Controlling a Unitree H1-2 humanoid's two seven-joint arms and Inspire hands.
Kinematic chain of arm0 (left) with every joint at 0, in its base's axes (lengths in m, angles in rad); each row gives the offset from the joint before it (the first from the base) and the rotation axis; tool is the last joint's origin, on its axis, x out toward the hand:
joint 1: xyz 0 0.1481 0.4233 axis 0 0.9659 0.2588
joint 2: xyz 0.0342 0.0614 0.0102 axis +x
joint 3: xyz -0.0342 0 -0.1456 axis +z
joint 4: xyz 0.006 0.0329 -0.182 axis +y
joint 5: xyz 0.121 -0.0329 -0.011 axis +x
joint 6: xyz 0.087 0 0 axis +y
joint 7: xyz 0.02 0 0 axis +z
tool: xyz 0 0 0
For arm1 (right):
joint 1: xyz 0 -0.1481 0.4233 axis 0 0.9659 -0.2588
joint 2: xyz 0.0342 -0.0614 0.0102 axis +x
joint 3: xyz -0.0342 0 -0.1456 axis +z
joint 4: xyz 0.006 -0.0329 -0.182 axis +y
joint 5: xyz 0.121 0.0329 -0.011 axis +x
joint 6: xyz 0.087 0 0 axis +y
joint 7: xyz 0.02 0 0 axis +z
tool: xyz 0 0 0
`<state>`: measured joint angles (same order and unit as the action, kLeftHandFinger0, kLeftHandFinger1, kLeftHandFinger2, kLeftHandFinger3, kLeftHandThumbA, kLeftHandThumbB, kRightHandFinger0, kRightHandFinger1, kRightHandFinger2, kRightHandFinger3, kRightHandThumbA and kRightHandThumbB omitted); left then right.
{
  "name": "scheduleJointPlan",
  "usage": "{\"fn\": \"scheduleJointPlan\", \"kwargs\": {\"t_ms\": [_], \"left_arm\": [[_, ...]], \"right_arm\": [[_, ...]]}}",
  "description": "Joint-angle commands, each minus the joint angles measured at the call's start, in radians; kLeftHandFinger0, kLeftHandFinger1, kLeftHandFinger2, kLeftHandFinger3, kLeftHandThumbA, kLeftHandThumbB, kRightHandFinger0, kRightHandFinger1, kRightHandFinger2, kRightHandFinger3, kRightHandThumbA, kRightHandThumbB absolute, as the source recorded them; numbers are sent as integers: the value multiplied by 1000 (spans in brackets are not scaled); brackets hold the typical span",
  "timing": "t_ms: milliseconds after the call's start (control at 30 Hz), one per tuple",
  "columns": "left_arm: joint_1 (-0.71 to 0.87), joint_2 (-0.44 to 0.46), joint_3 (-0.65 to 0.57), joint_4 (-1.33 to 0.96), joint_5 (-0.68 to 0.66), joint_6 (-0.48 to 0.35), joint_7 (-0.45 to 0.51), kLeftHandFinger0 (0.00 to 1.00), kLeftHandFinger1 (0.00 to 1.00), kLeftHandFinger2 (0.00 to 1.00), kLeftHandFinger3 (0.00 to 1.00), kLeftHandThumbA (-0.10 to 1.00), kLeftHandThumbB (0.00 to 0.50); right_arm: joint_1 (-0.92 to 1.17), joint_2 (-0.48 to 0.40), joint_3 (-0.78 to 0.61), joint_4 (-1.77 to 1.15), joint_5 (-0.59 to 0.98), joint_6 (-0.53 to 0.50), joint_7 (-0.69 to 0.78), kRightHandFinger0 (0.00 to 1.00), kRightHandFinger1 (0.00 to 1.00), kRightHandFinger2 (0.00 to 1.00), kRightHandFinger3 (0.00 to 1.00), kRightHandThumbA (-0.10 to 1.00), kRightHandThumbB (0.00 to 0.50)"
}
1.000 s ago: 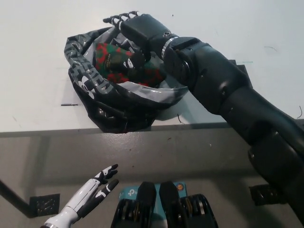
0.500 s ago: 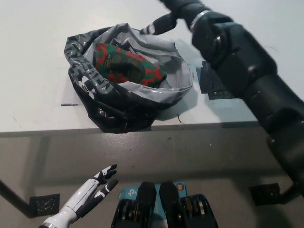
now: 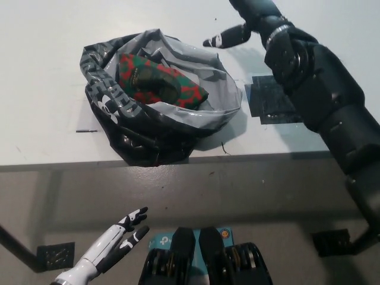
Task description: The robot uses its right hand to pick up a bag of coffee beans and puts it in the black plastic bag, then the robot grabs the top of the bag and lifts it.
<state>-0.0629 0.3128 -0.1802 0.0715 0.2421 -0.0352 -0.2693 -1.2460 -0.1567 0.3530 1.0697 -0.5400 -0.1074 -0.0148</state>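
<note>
A single head view looks steeply down from the robot's own head onto the pale white worktop [image 3: 47,71], whose near edge runs across the middle of the picture. The upper half takes in the worktop surface at fairly close range; the lower half falls past the edge to the grey floor [image 3: 249,196] below. No second view overlaps it.

The plastic bag [image 3: 155,113] lies open on the table [image 3: 47,71], near its front edge. The bag of coffee beans [image 3: 157,80] lies inside it. Behind and to the right, the right hand [image 3: 237,27] is above the table (partly cut off by the picture's top edge), apart from the bag. The left hand [image 3: 122,237] rests low, before the table edge.
</note>
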Motion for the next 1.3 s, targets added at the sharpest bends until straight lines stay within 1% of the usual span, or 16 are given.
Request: {"fn": "scheduleJointPlan", "kwargs": {"t_ms": [0, 33, 133, 167, 467, 533, 633, 667, 767, 800, 867, 900, 967, 1033, 1167, 1267], "left_arm": [[-6, 19, 2, -20, -4, -15, -6, 1000, 1000, 1000, 1000, 1000, 189], [-6, 19, 3, -21, -7, -13, -7, 1000, 1000, 1000, 1000, 1000, 189], [-8, 20, 1, -21, -5, -16, -8, 1000, 1000, 1000, 1000, 1000, 176], [-9, 21, 0, -22, -2, -15, -9, 1000, 1000, 1000, 1000, 1000, 188], [-11, 24, 0, -23, -2, -16, -11, 1000, 1000, 1000, 1000, 1000, 195], [-12, 23, 0, -20, -5, -16, -12, 1000, 1000, 1000, 1000, 1000, 198], [-13, 21, 1, -16, -6, -24, -9, 1000, 1000, 1000, 1000, 1000, 192], [-14, 21, 1, -13, -6, -30, -7, 1000, 1000, 1000, 1000, 1000, 187], [-19, 23, -3, -7, 0, -36, -7, 1000, 1000, 1000, 1000, 1000, 186], [-19, 23, -3, -7, 2, -36, -5, 1000, 1000, 1000, 1000, 1000, 185], [-18, 21, -2, -11, 4, -30, -3, 1000, 1000, 1000, 1000, 1000, 187], [-17, 22, -2, -15, 5, -23, -5, 1000, 1000, 1000, 1000, 1000, 195], [-18, 23, -1, -15, 5, -18, -7, 1000, 1000, 1000, 1000, 1000, 201], [-22, 23, -1, -12, 8, -22, -5, 1000, 1000, 1000, 1000, 1000, 195], [-19, 23, 1, -16, 5, -20, -7, 1000, 1000, 1000, 1000, 1000, 191], [-17, 22, 1, -16, 3, -23, -7, 1000, 1000, 1000, 1000, 1000, 190]], "right_arm": [[-18, 4, -45, -4, 74, 27, 54, 1000, 1000, 1000, 1000, 1000, 389], [-15, 8, -55, -3, 90, 38, 77, 1000, 1000, 1000, 1000, 1000, 388], [-9, 14, -66, 3, 104, 60, 106, 1000, 1000, 1000, 1000, 1000, 414], [-8, 15, -68, 3, 105, 63, 110, 1000, 1000, 1000, 1000, 1000, 426], [0, 28, -67, 27, 113, 71, 112, 1000, 1000, 1000, 1000, 1000, 432], [4, 29, -63, 27, 115, 79, 117, 1000, 1000, 1000, 1000, 1000, 459], [10, 31, -56, 30, 112, 78, 115, 1000, 1000, 1000, 1000, 1000, 464], [14, 31, -52, 29, 110, 79, 119, 1000, 1000, 1000, 1000, 1000, 448], [18, 32, -49, 27, 110, 96, 137, 1000, 1000, 1000, 1000, 964, 438], [20, 32, -42, 26, 104, 106, 146, 1000, 1000, 1000, 1000, 953, 449], [24, 33, -29, 24, 94, 118, 161, 1000, 1000, 1000, 1000, 943, 454], [27, 35, -24, 29, 93, 118, 163, 1000, 1000, 1000, 1000, 924, 468], [30, 36, -10, 39, 84, 117, 163, 1000, 1000, 1000, 1000, 932, 480], [29, 37, -2, 44, 80, 124, 164, 1000, 1000, 1000, 1000, 913, 471], [31, 42, 6, 65, 89, 127, 164, 1000, 1000, 1000, 1000, 928, 479], [28, 48, 21, 78, 82, 143, 169, 1000, 1000, 1000, 1000, 967, 478]]}}
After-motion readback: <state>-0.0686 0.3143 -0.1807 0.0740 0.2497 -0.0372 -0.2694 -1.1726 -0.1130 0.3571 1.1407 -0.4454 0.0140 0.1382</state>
